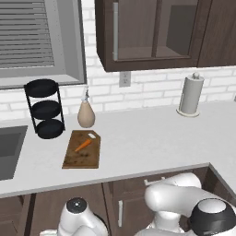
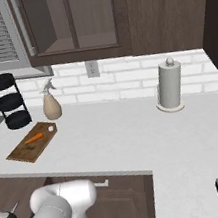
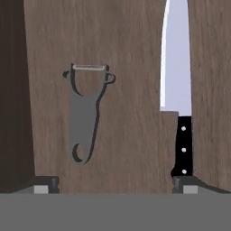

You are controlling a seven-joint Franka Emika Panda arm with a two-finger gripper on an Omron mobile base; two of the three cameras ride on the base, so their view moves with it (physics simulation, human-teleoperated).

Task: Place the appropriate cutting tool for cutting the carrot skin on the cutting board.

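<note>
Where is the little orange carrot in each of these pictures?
Left base view: the slim orange carrot lies on the dark-brown wooden cutting board, left of centre.
Right base view: carrot on that board, at far left.
Hand view: not in it.
Shared landmark: the tan spray bottle behind the board.

peeler point(image 3: 85, 113) lying clear on brown wood, knife point(image 3: 177, 90) well apart beside it, dark wall on far side

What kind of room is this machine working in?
A home kitchen, computer-drawn by the look of it. A counter runs under dark wall cabinets, with a sink at one end, a paper towel roll and a cutting board carrying a carrot.
</note>
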